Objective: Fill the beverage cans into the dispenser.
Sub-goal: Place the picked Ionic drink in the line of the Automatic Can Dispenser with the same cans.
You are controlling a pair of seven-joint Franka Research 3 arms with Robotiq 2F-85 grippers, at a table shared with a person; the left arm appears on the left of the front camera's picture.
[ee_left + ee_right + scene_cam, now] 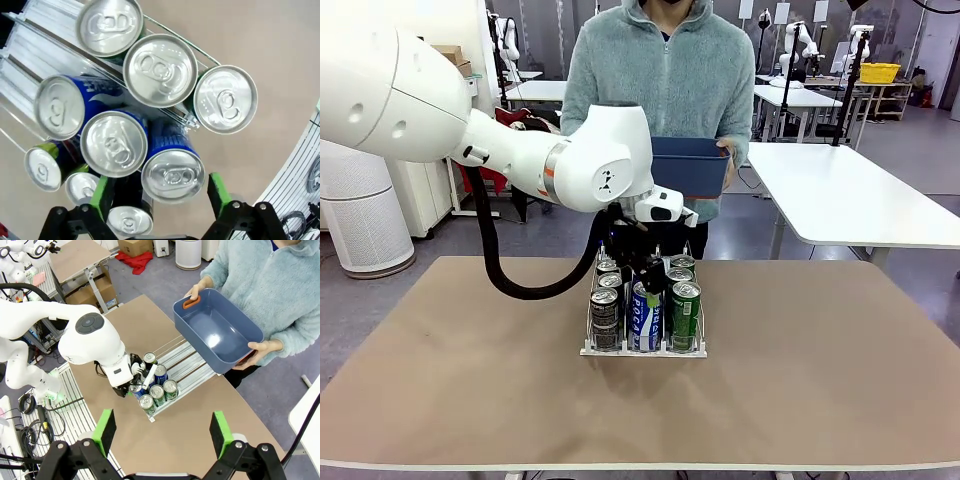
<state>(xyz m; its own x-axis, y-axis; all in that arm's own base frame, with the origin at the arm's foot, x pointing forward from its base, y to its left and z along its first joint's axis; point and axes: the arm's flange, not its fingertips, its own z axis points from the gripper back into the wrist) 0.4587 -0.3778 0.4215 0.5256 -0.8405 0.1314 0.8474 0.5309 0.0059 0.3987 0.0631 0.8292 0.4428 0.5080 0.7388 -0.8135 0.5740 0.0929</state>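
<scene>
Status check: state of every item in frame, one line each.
left tool: open, astride a blue can in the dispenser
right tool: open, empty, high above the table
beverage cans: upright in the lanes, tops sealed
dispenser: on the table, front of all three lanes filled
blue bin: empty, held in the person's two hands

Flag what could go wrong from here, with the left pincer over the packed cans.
1. The left pincer stands open around a blue-and-white can; lifting crookedly could snag and tip it.
2. The cans crowd together at the dispenser's front end, so one tipped can might topple others.
3. The person holds the blue bin near the left arm's path.
</scene>
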